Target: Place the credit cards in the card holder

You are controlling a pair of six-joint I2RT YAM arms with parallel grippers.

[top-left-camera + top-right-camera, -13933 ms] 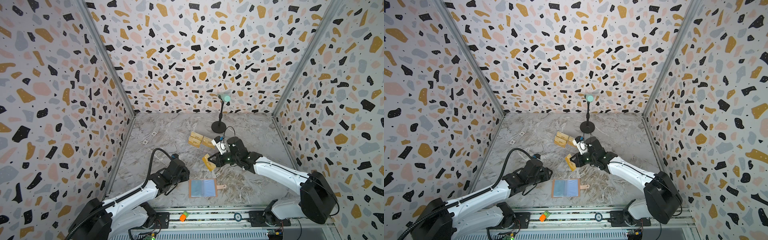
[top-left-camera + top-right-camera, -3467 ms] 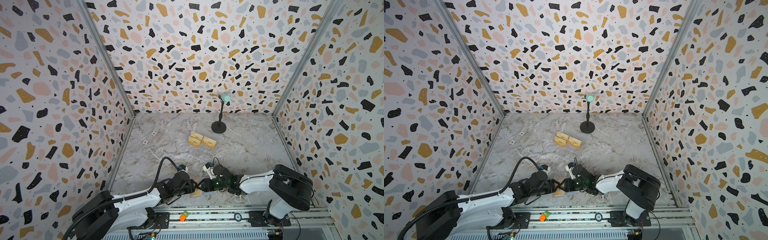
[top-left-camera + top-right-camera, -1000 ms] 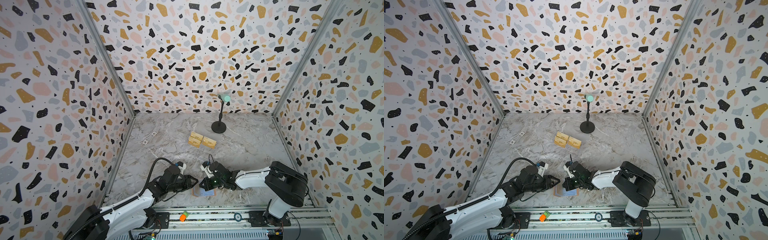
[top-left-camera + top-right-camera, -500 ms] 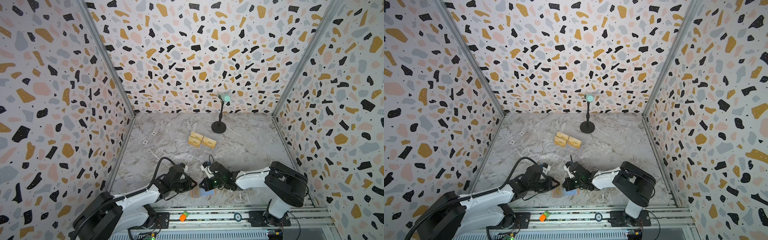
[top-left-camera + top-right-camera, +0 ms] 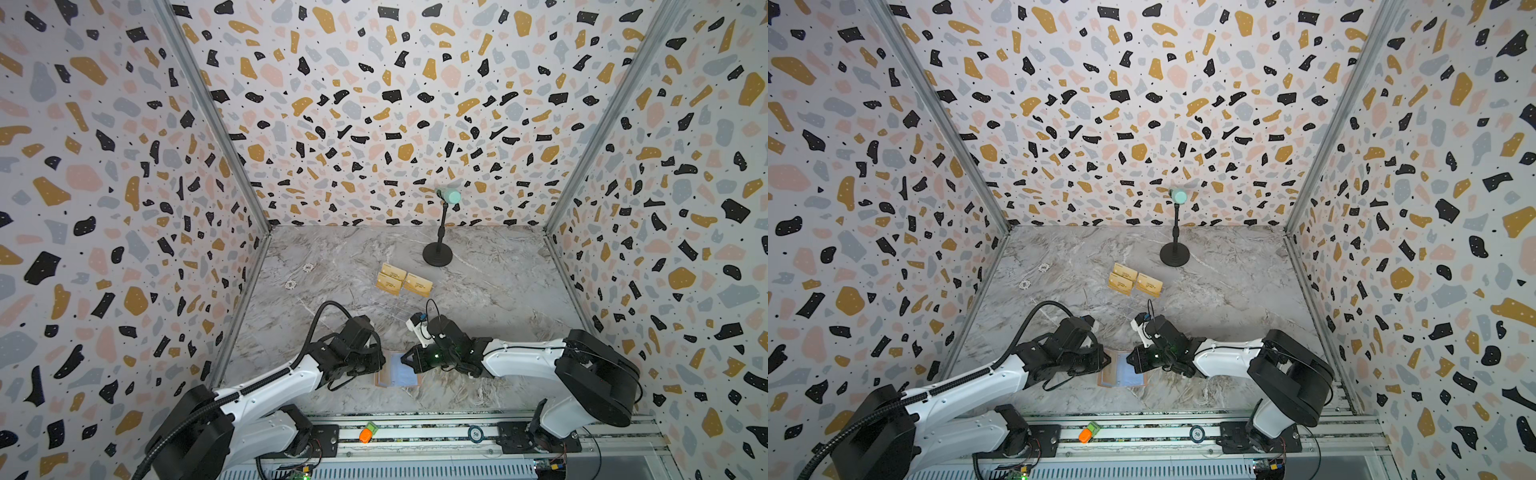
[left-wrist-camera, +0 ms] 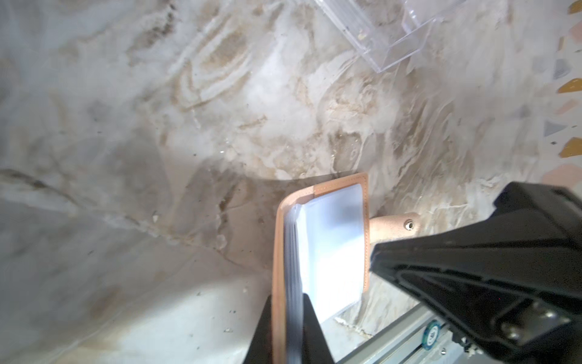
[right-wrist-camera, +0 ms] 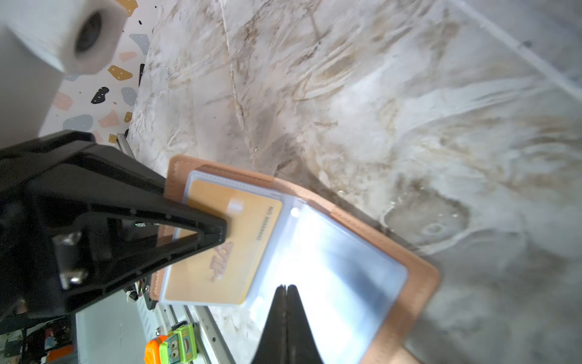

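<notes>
While left hand [image 6: 287, 297] pinches card holder [image 6: 330, 245], right hand [image 7: 286, 288] is closed

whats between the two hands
The open card holder lies between the left hand and right hand, seen in both top views.

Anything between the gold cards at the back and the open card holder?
Yes: a clear plastic stand on the table between the gold cards and the card holder. At the holder itself, the shut right gripper sits over the open sleeve, and the left gripper clamps the other half.
</notes>
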